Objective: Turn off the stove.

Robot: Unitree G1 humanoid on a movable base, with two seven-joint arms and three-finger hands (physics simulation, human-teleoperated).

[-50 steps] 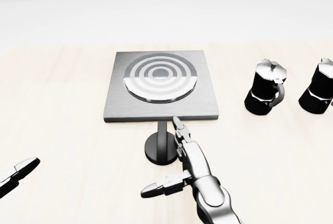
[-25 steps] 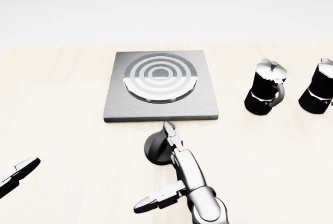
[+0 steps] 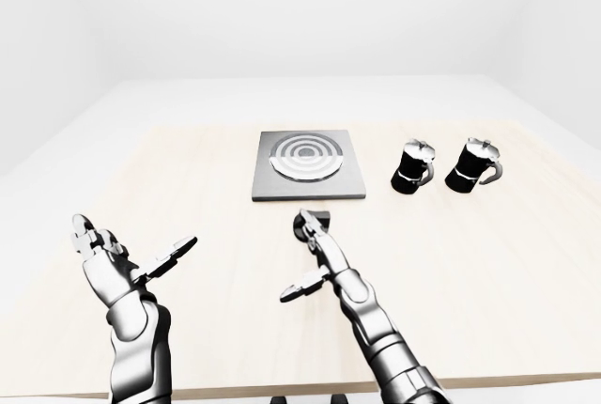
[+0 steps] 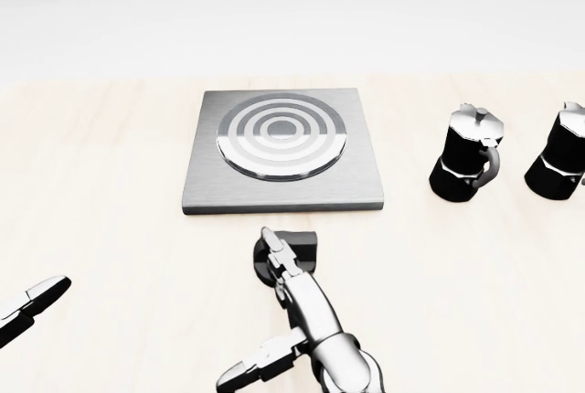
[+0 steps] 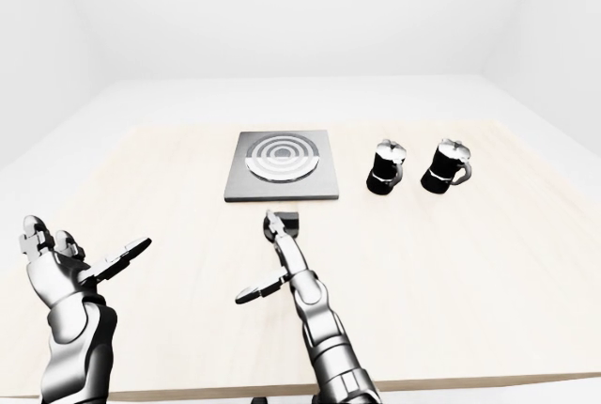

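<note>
Right hand (image 4: 283,306) open, fingertips shifted left onto knob (image 4: 287,256), stove (image 4: 282,150) unmoved

In the head view, the right hand (image 4: 291,306) covers the left part of the stove knob (image 4: 298,249), and its wrist runs off the bottom edge. The left hand (image 4: 27,306) is cut by the left edge, only fingertips showing. The second coffee pot (image 4: 559,163) is cropped at the right edge.
</note>
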